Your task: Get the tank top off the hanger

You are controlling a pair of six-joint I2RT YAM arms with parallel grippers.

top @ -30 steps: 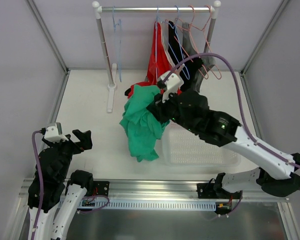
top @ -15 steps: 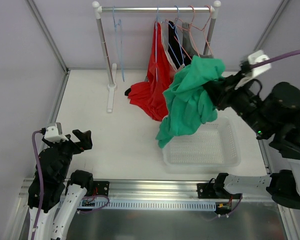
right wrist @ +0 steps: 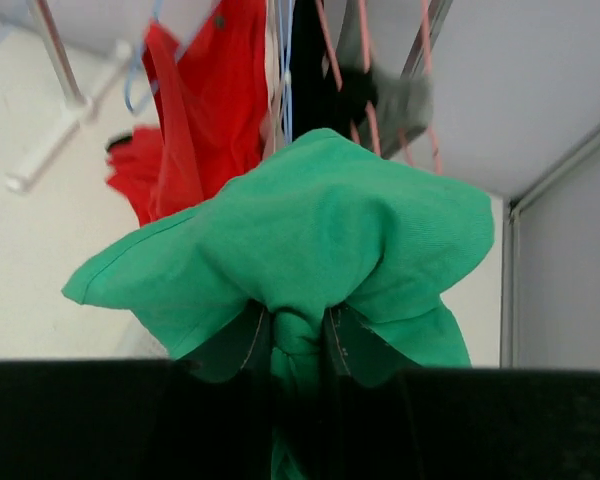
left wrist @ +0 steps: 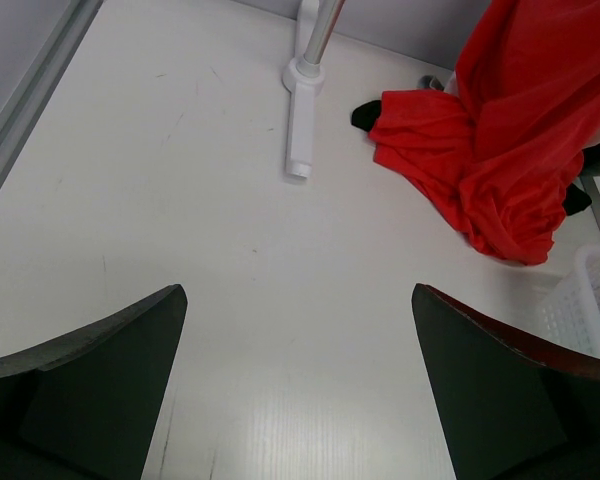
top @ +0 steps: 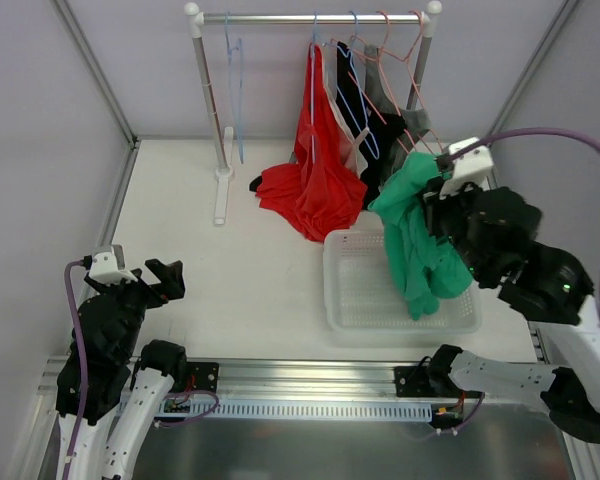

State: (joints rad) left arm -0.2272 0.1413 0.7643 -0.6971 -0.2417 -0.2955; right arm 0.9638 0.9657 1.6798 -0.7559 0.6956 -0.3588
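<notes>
Right claw (right wrist: 298, 340) is shut tight on a bunched fold of the green tank top (top: 417, 240), which is held off the hangers, draped over the white basket (top: 345, 310). Release is best delayed until the cloth is lowered inside the walls. The left claw (left wrist: 298, 295) is held wide open and empty.

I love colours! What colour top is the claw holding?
Green tank top; clearest in right wrist view.

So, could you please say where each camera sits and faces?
Top external: above and behind, looking down at the table; left arm, right arm show.
Left wrist: on its arm, facing the red garment; open fingers show.
Right wrist: on its arm, facing the rack; fingers pinch the green tank top.
Shared: all see the red garment.
</notes>
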